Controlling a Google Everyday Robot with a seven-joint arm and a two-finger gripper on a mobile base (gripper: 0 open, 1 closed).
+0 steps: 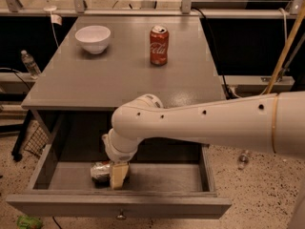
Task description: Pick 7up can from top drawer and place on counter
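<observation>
The 7up can point(99, 171), silvery with green marks, lies on its side inside the open top drawer point(119, 206), left of centre. My gripper point(118, 175) reaches down into the drawer and sits right at the can's right end, overlapping it. My large white arm point(200, 123) comes in from the right and crosses over the drawer's right half. The grey counter point(119, 85) lies above the drawer.
A red Coca-Cola can point(159, 45) and a white bowl point(93, 38) stand at the back of the counter. A water bottle point(29, 63) stands on the floor at left. A green object point(28, 222) lies on the floor by the drawer's left corner.
</observation>
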